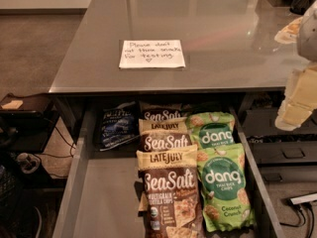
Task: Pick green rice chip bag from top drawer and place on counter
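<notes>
Two green rice chip bags lie in the open top drawer (99, 202), along its right side. The nearer bag (224, 186) shows "dang" and "Coconut Crunch"; the farther one (212, 129) lies just behind it, partly under the counter's edge. The counter (198, 14) is a glossy grey slab above the drawer's back, with a white handwritten note (151, 53) on it. My gripper (297, 105) hangs at the right edge of the view, over the counter's front right corner, well above and to the right of the bags. It holds nothing that I can see.
Brown Late July "Sea Salt" bags (168, 187) lie in a row left of the green bags. A dark blue-black bag (117, 125) sits at the drawer's back left. Dark shelving (282, 152) and cables (302, 202) are on the right, and a low black stand (25, 108) on the left.
</notes>
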You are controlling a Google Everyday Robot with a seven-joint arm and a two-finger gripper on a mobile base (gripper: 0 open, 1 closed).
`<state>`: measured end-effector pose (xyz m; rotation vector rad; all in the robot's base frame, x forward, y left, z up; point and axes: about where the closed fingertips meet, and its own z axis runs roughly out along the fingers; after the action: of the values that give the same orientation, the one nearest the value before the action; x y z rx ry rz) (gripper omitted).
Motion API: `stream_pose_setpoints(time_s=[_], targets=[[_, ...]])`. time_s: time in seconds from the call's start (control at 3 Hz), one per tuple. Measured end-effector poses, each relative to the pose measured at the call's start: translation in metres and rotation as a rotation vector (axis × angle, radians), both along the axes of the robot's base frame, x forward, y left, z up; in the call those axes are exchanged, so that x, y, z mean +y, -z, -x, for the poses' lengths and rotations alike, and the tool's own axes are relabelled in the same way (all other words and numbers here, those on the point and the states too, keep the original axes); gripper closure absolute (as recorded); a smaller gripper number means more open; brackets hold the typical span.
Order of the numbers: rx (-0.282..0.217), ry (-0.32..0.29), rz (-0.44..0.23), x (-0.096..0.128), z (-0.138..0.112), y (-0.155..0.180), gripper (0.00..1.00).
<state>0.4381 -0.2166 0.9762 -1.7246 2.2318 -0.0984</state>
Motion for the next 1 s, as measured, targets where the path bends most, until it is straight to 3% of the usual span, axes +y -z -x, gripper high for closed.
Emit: stream_pose_setpoints(time_s=[0.33, 0.67, 1.0], targets=[[0.0, 0.0, 0.0, 0.0, 0.0, 0.0, 0.0], [0.003, -0.013, -0.092, 0.003, 0.001, 0.017, 0.0], [0.002, -0.038, -0.231, 0.012, 0.004, 0.055, 0.0]])
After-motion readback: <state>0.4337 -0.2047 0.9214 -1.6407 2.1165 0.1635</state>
